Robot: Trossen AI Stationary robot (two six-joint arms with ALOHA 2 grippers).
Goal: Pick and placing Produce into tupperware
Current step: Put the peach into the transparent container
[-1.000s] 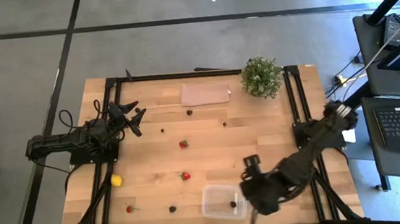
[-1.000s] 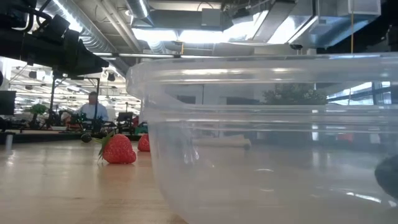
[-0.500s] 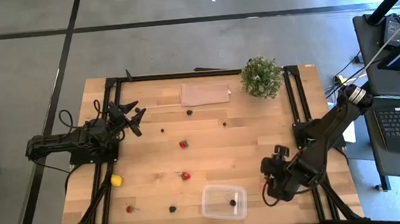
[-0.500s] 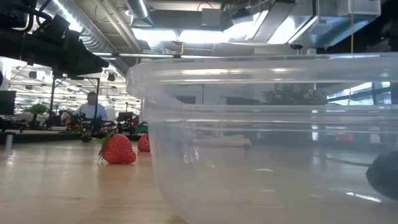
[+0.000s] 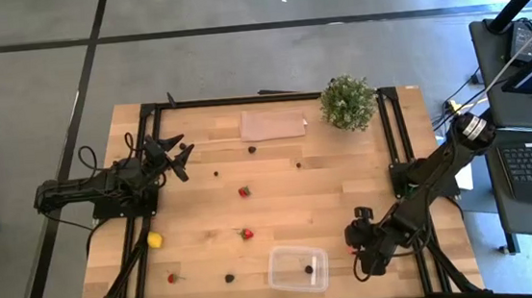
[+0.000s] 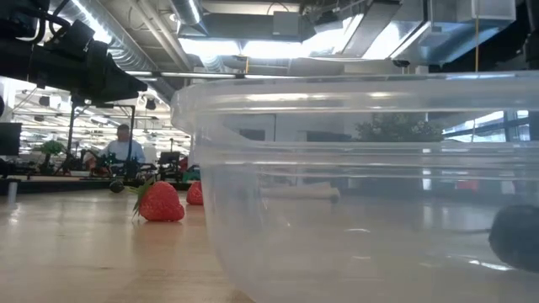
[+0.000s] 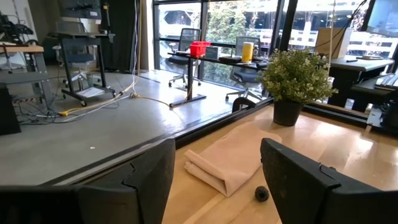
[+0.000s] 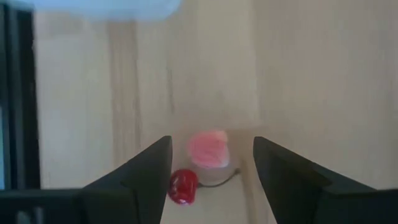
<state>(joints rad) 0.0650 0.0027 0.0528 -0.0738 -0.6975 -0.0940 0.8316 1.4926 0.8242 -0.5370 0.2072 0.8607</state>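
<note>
The clear tupperware tub (image 5: 298,269) stands near the table's near edge and fills the low view (image 6: 362,185). One dark berry (image 5: 308,270) lies inside it (image 6: 515,240). My right gripper (image 5: 361,244) hovers open just right of the tub. In its wrist view (image 8: 211,146), a small red piece (image 8: 183,186) and a blurred pink thing (image 8: 208,149) lie on the wood between its fingers, apart from them. Strawberries (image 5: 244,191) (image 5: 245,234) (image 5: 172,278), a lemon (image 5: 155,240) and dark berries (image 5: 252,150) (image 5: 229,278) lie scattered. My left gripper (image 5: 176,153) waits open at the far left.
A bushy potted plant (image 5: 347,101) stands at the far right, with a flat brownish sheet (image 5: 273,124) beside it. The left wrist view shows the sheet (image 7: 230,158) with a dark berry (image 7: 262,193) before it. Black rails (image 5: 393,147) run along both table sides.
My right gripper has pulled back from over the tub's right end toward the table's right edge, turning as it went, and now hangs beside the tub. The dark berry inside the tub has shifted a little and settled. The left arm has kept still.
</note>
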